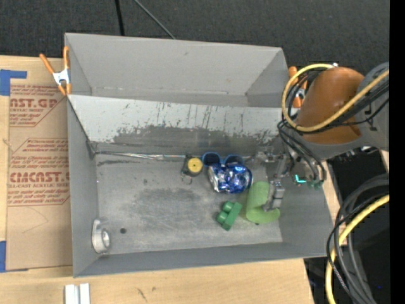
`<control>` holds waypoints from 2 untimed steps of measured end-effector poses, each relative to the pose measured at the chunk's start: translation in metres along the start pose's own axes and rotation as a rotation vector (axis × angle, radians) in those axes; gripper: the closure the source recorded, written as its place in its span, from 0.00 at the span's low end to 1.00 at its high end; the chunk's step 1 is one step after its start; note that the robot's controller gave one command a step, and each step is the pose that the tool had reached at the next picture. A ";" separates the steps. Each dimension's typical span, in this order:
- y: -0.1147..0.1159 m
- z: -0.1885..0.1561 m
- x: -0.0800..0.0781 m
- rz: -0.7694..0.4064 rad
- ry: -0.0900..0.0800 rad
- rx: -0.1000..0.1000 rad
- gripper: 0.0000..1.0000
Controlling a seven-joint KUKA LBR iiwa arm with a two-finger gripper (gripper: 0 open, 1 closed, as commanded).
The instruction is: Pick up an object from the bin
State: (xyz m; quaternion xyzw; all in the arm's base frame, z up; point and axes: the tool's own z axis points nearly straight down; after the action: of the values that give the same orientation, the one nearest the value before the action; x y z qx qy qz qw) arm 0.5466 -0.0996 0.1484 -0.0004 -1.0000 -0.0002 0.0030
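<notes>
The floor of the bin (158, 68) lies open across its left and middle. From the left wall to the yellow disc (193, 165) I meet only bare metal, apart from a silver ring (100, 237) tucked into the near left corner.

The crowding is on the right, round my claw (276, 194). A pale green piece (258, 206) lies right against it on the left and near side, with a dark green block (228, 215) just left of that. Farther back, a crumpled shiny blue thing (231, 178) sits against blue rings (211, 159), blocking the way leftward along the far wall. The right wall slopes up close behind my claw. Between the green block and the near wall a strip of floor is free.
</notes>
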 end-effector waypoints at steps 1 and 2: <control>0.017 0.073 0.025 0.235 -0.004 -0.002 0.00; -0.025 0.009 -0.008 0.095 -0.014 0.001 0.00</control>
State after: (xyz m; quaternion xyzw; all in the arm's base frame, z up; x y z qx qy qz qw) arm 0.5548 -0.1247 0.1394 -0.0477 -0.9989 0.0003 -0.0041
